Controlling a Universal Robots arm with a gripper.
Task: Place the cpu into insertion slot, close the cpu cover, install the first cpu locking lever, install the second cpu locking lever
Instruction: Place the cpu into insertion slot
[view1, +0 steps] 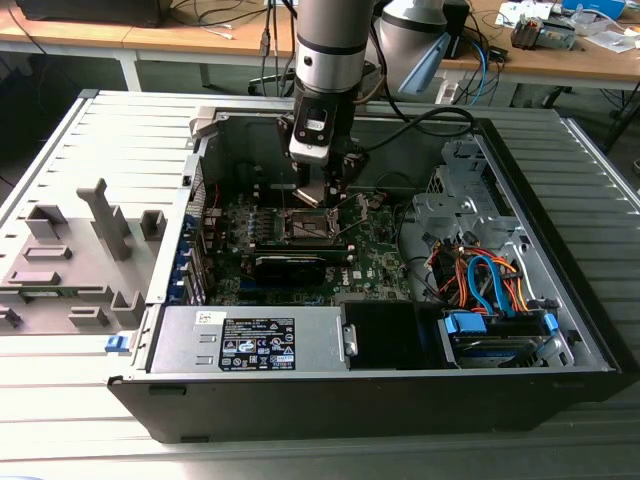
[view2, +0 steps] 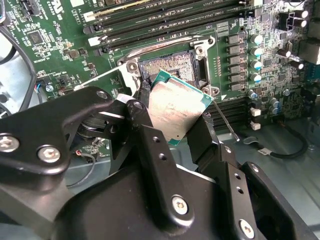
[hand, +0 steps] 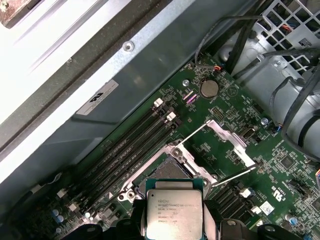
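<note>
Second wrist view brings us nearest the black two-fingered gripper (view2: 176, 116), its fingers clamped on opposite edges of the square green-bordered cpu with a silver metal lid (view2: 182, 97). The cpu is held tilted just over the near edge of the square silver-rimmed insertion slot with a dark centre (view2: 167, 67) and is not seated in it, so we judge the first step under way but unfinished. Beyond the insertion slot, in the first wrist view, the silver metal cpu cover frame (hand: 231, 142) stands swung open and the two thin wire locking levers (hand: 192, 134) are released, so we count closing the cover and both lever steps as not yet done.
</note>
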